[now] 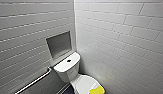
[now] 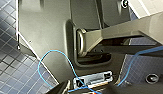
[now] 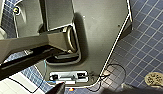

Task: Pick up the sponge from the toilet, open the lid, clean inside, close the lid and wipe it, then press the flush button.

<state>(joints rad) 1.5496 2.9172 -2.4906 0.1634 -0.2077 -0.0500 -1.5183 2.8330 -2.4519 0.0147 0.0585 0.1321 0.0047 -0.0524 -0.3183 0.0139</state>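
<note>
The left fingers (image 2: 59, 88) show as two dark tips that stand apart with nothing between them, so they are open and empty. The left arm hangs low beside the robot's own base, with the fingers pointing down at the floor (image 2: 7, 57), which is laid in small dark-blue tiles. Just beyond the tips a thin blue cable (image 2: 47, 65) loops across the dark base plate and runs to a pale socket panel (image 2: 93, 78).

The right fingers (image 3: 58, 89) are in the same state, two dark tips set wide apart and holding nothing. The right arm also hangs low at the base, aimed at the blue tiles. Near these tips a thin black cable (image 3: 117, 67) curls over the floor, and a little farther out lies a pale round drain cover (image 3: 154, 78).

Well apart from both sets of fingers, the toilet (image 1: 68, 72) stands in the corner of white tiled walls (image 1: 117, 37). It is white and glossy, with a boxy rounded tank. The flush button (image 1: 69, 60) is a small dark round spot in the middle of the tank top. The lid (image 1: 83, 83) is down, a smooth white oval. The sponge (image 1: 97, 90), a small bright yellow block, lies on the front part of the lid, untouched by any fingers. On the wall beside the tank are a square recessed niche (image 1: 59, 44) and, lower down, a metal grab rail (image 1: 34, 81).
</note>
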